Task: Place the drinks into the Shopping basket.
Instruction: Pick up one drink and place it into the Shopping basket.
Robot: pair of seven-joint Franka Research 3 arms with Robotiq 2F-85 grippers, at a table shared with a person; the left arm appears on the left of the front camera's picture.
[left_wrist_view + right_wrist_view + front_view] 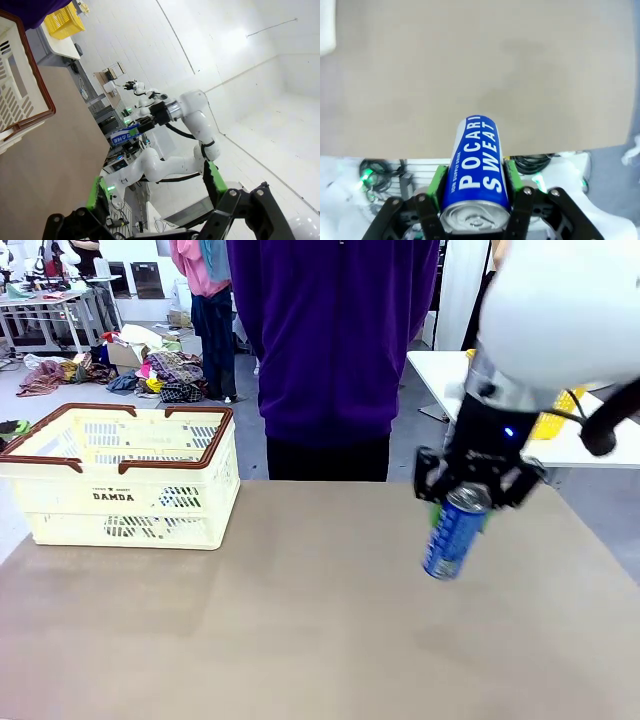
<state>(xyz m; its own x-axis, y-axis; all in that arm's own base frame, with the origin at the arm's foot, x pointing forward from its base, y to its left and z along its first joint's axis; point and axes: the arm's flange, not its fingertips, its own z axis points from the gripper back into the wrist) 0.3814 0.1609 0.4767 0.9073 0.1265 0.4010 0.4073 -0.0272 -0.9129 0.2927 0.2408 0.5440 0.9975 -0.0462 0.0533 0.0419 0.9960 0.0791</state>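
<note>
A blue drink can (450, 540) with white lettering hangs tilted above the right side of the tan table (300, 620), and my right gripper (462, 508) is shut on its upper end. In the right wrist view the can (476, 150) reads "POCARI SWEAT" and sits between the green pads (439, 181) of that gripper (476, 176), over bare tabletop. The cream Shopping basket (130, 502) with a brown rim stands at the table's far left. My left gripper (155, 187) is open with nothing between its fingers, and the basket's corner (20, 95) is off to its upper left.
A person in a purple top (330, 340) stands at the table's far edge, behind the middle. A smaller yellow mesh basket (556, 418) sits on a white side table (440, 370) at the right. The left wrist view shows it (62, 20) too, and my right arm (192, 112) holding the can.
</note>
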